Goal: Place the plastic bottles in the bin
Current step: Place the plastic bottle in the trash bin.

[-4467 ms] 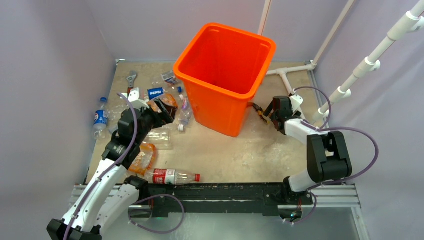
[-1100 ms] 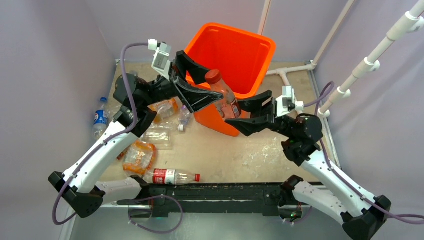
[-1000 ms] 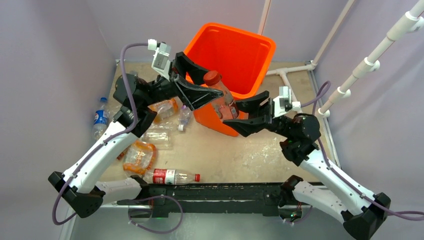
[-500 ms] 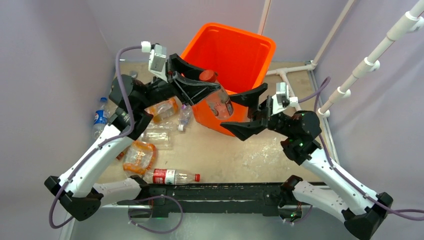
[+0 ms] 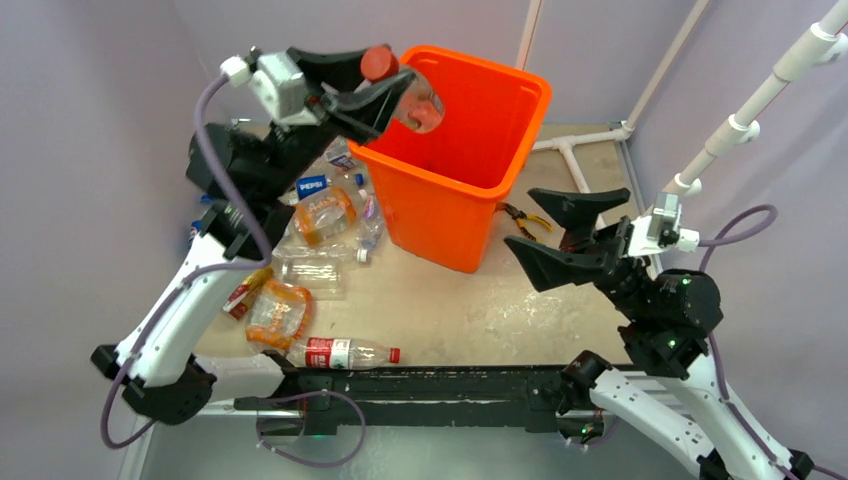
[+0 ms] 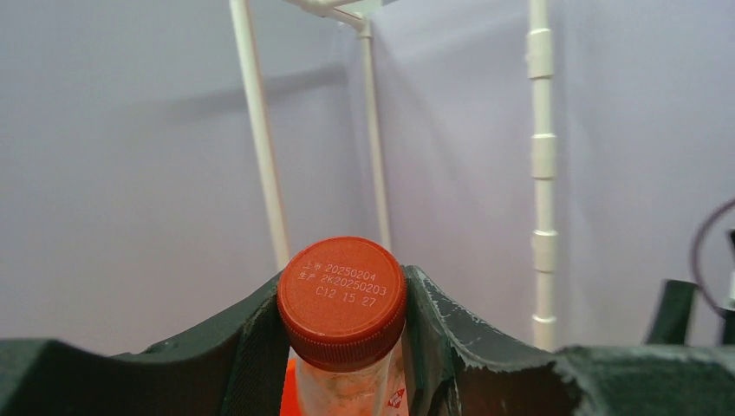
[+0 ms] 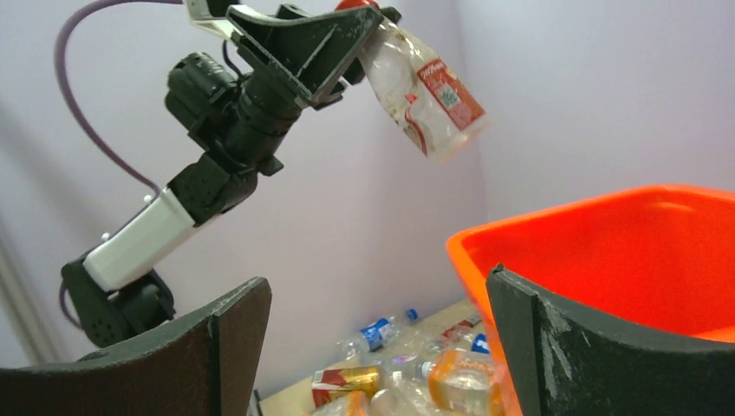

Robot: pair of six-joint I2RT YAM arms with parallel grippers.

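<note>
My left fingers [image 5: 330, 65] are clamped on the red-capped bottle [image 7: 425, 87] at its neck. Cap up, body slanting down over the bin [image 5: 440, 215] at its left rim; the opening lies right and below. My right fingers [image 5: 552, 268] are apart, empty, right of the bin.

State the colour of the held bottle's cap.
The cap is red, clearest in the left wrist view.

bin [image 5: 440, 215]: bright orange | held bottle [image 7: 425, 95]: clear, red-white label | cap [image 6: 341, 295]: red, white print | Pepsi bottle [image 5: 311, 185]: blue label

Raised left hand [image 7: 362, 26] gripping crushed bottle [image 7: 425, 95] above orange bin [image 7: 607, 234], right hand [image 7: 377, 282] spread
</note>
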